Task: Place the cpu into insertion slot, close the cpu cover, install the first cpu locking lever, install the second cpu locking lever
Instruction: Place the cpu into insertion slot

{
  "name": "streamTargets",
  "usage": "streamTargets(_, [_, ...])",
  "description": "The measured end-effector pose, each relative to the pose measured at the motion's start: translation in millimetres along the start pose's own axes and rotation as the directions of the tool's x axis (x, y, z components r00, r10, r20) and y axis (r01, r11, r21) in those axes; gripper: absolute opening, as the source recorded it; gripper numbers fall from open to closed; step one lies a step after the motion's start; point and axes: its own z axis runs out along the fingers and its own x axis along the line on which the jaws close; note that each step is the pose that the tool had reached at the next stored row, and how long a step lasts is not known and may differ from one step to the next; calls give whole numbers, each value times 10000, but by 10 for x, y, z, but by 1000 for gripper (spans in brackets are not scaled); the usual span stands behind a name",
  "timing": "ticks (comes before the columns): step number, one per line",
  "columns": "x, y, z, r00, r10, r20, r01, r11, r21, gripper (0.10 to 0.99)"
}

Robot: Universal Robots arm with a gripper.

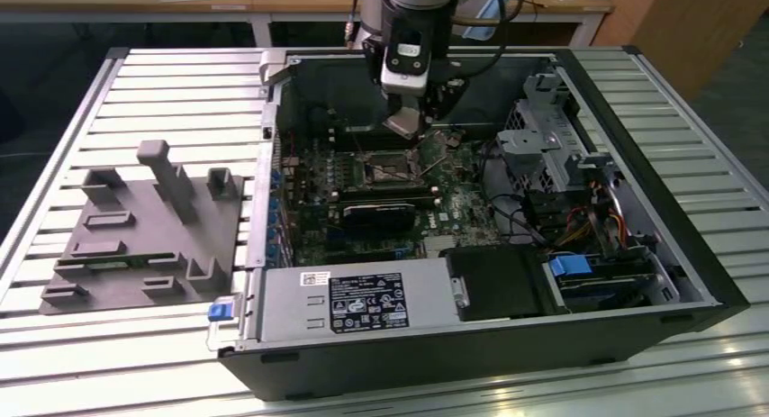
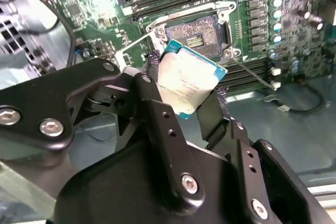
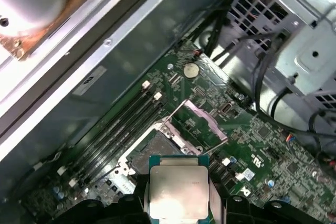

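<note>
The claw (image 2: 186, 81) grips the cpu (image 2: 193, 72) by two opposite edges, holding it tilted and clear of the bare insertion slot (image 2: 197, 34), which lies just beyond the fingertips with its cpu cover (image 3: 198, 123) swung open to one side.

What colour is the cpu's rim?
Teal-green rim around a silver top on the cpu; clearest in the second wrist view.

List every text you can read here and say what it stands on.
No text can be quoted.
On the power supply label: print too small to read.
On the arm sticker: too small.
On the cpu: faint marks, unreadable.
On the motherboard: lettering too small.
</note>
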Motion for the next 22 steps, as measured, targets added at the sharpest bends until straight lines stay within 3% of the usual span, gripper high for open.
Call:
streamTargets(6, [0,-2,26,9940,1088,103,-1088,9941,-17,537])
streamTargets(11, [-1,-4,46,9799,1989,185,-1988,9800,-42,537])
streamTargets(16, [-1,-6,67,9580,2856,262,-2855,9583,-74,537])
streamTargets(22, [-1,-8,92,9209,3883,352,-3881,9215,-121,537])
